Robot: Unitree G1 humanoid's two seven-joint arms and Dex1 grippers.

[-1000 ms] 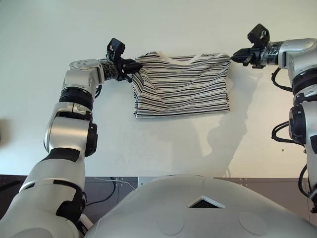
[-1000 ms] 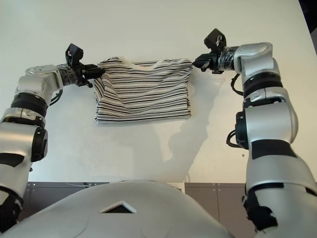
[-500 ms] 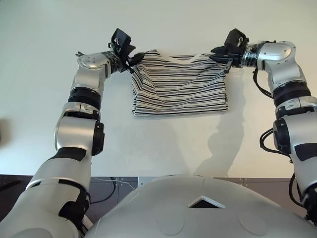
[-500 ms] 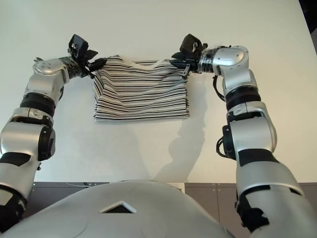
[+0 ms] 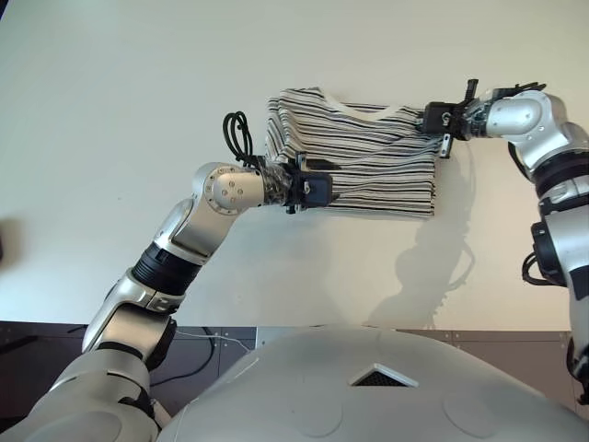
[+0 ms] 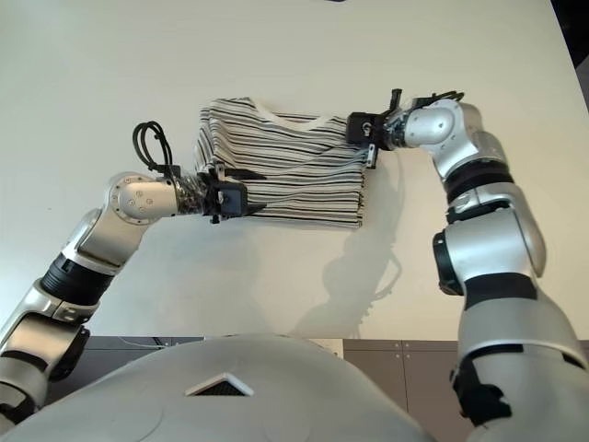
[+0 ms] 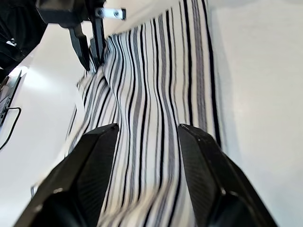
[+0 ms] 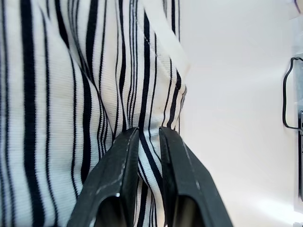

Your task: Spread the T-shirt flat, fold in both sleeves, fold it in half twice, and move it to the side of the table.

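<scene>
The black-and-white striped T-shirt lies folded into a rough rectangle on the white table, neckline at the far side. My left gripper is low at the shirt's near left edge. In the left wrist view it is open, with striped fabric lying between and under the two fingers. My right gripper is at the shirt's far right corner. The right wrist view shows it shut on a ridge of the T-shirt fabric.
Bare white tabletop surrounds the shirt on all sides, widest to the left and far side. The table's near edge runs across below the arms. A dark object sits at the far left border.
My left gripper has left the shirt's far left corner and swung down to its near left edge. My right gripper has stayed at the far right corner. The far left corner now lies on the table.
</scene>
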